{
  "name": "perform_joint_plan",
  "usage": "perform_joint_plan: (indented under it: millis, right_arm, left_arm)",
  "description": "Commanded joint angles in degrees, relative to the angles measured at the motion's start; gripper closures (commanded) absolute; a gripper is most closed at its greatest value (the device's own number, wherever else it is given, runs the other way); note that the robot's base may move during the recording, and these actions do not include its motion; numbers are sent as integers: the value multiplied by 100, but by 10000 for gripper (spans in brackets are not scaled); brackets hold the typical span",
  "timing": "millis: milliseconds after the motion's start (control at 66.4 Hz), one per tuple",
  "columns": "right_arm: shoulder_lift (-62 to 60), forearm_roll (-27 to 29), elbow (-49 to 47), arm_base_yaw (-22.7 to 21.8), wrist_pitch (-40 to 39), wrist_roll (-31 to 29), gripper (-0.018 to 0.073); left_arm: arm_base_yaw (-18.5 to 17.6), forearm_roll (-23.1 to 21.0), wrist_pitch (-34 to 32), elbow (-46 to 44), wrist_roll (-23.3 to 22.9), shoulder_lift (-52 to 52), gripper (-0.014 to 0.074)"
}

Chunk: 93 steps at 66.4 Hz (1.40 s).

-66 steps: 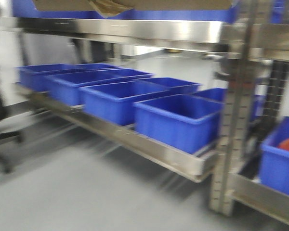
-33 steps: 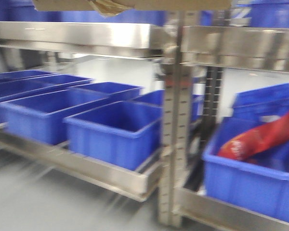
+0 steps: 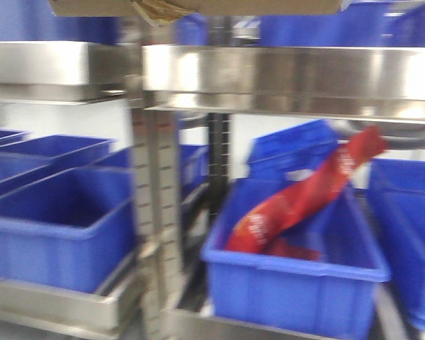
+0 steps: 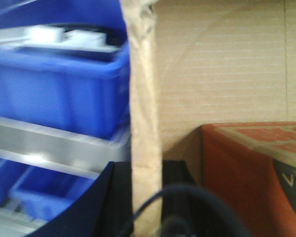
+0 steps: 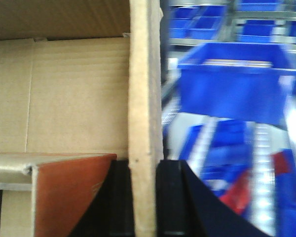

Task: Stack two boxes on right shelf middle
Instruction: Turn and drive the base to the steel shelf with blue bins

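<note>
Front view: we only get the underside of the cardboard box (image 3: 269, 6), a tan strip along the top edge of the frame with a torn flap hanging near its left end. It shows above the shiny shelf board (image 3: 290, 71) that crosses the upper right. The two do not touch. Lower down, a blue bin (image 3: 290, 283) holds a leaning red packet (image 3: 304, 198), and a perforated upright (image 3: 156, 212) stands left of centre. The frame is smeared. We see no box resting on any board.

Left wrist view: the left fingers (image 4: 111, 207) are clamped on a wall of the box, whose tan edge runs up mid-frame from between the two black pads. Right of that edge is the box interior, with an orange-red carton (image 4: 246, 173) in the lower right corner. Blurred blue bins and a steel lip are at left.

Right wrist view: mirrored picture. The right fingers (image 5: 119, 197) are pinched on another wall edge at bottom centre. The interior and the orange-red carton are at lower left, and blue bins fill the right half.

Status, our read: the pick is done and both arms carry the box in front of the shelving. Placement is not done. We can confirm only one tan box; the second isn't identifiable here. Left to do: line up with the right-hand middle board, set down, release, verify two stacked.
</note>
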Motion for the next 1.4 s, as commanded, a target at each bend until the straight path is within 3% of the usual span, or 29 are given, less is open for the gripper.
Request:
perform_joint_plan:
  millis: [0, 1385]
  right_arm:
    - [-103, -148, -92, -5, -459, 29, 727]
    - [-103, -148, -92, -5, -468, 29, 727]
  left_arm:
    - [24, 149, -157, -59, -8, -60, 708]
    - [24, 175, -157, -59, -8, -60, 708]
